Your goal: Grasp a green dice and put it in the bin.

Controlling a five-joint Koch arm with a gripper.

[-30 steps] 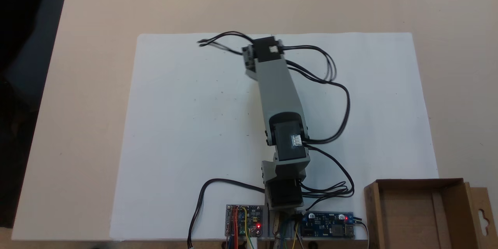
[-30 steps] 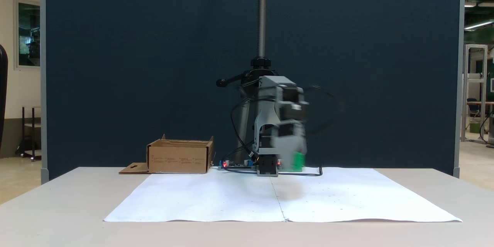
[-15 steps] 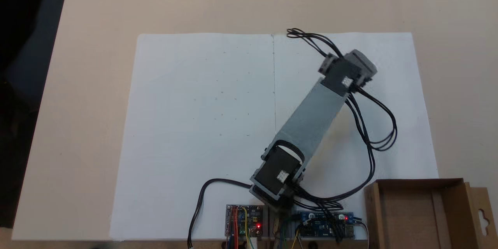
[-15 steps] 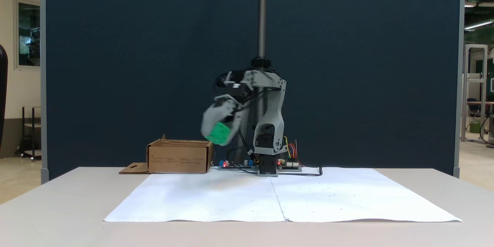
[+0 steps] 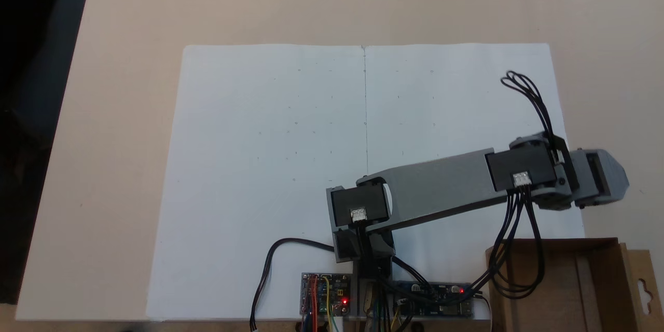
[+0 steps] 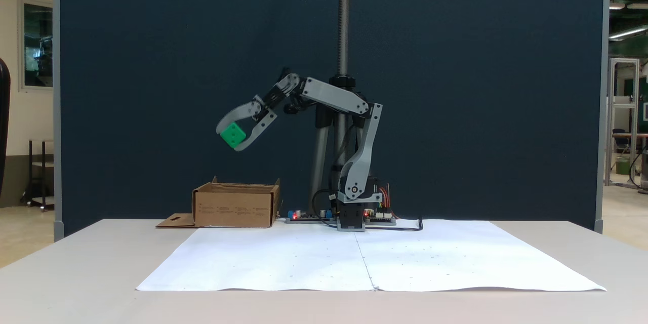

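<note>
Gripper point(image 6: 232, 137) clasps green dice point(image 6: 233, 134) above bin point(image 6: 235, 206).

Gripper point(image 6: 234, 137): clamped around the green dice point(image 6: 233, 134), held high in the air.
Bin point(image 6: 236, 206): seen at 6 o'clock below the dice, well apart, on the table point(image 6: 81, 273).

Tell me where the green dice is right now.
In a fixed view the green dice is held in the pincer, up in the air above the bin, left of the arm's base.
</note>
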